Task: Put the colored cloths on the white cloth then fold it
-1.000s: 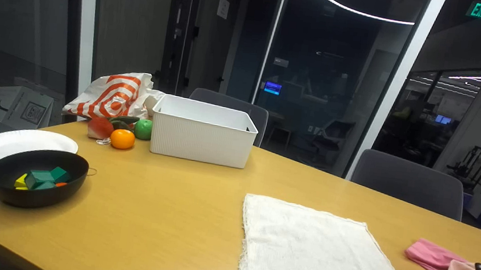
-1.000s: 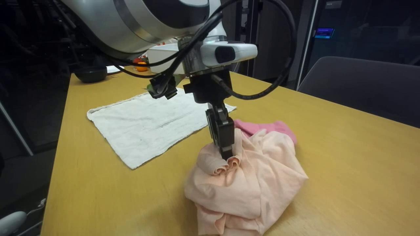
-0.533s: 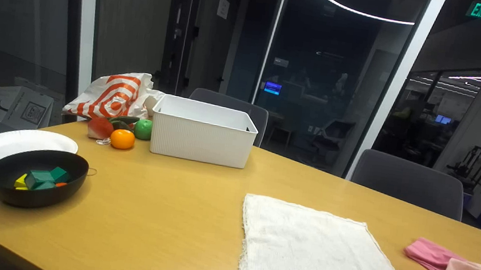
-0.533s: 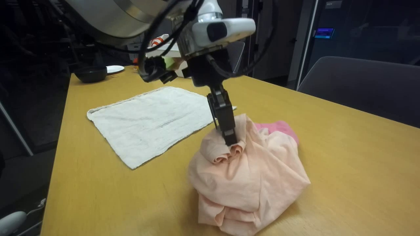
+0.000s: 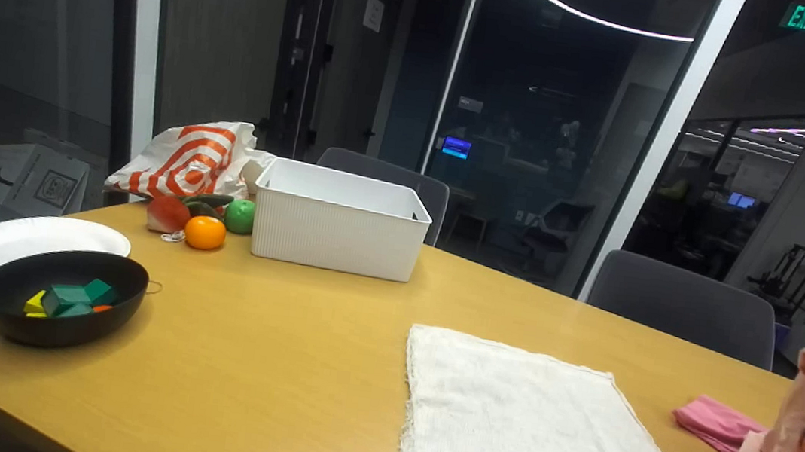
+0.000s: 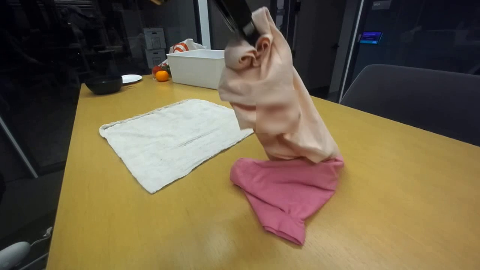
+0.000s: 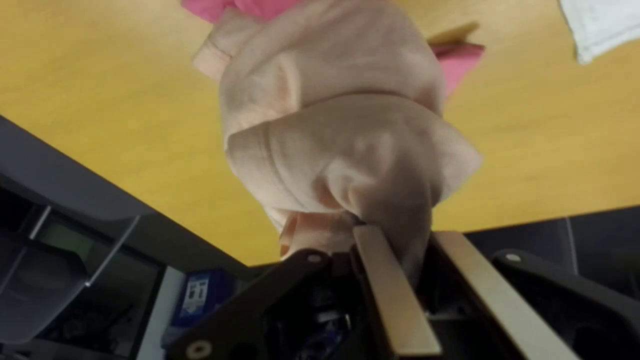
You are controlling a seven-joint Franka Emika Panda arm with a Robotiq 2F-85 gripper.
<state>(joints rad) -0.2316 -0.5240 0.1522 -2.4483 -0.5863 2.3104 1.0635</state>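
The worktop carries the white cloth, spread out. Near the white cloth but apart from it, the peach cloth hangs down to the pink cloth, which lies crumpled. The pincer, nearly closed, grips the peach cloth.

Yellow table, and the white cloth lies spread out on it, hub of our clock in an exterior view. There's the pink cloth, creased and down at four o'clock! Swing round to the far end: bowl just past ten, plate at eleven, orange close to twelve, bin between twelve and one.
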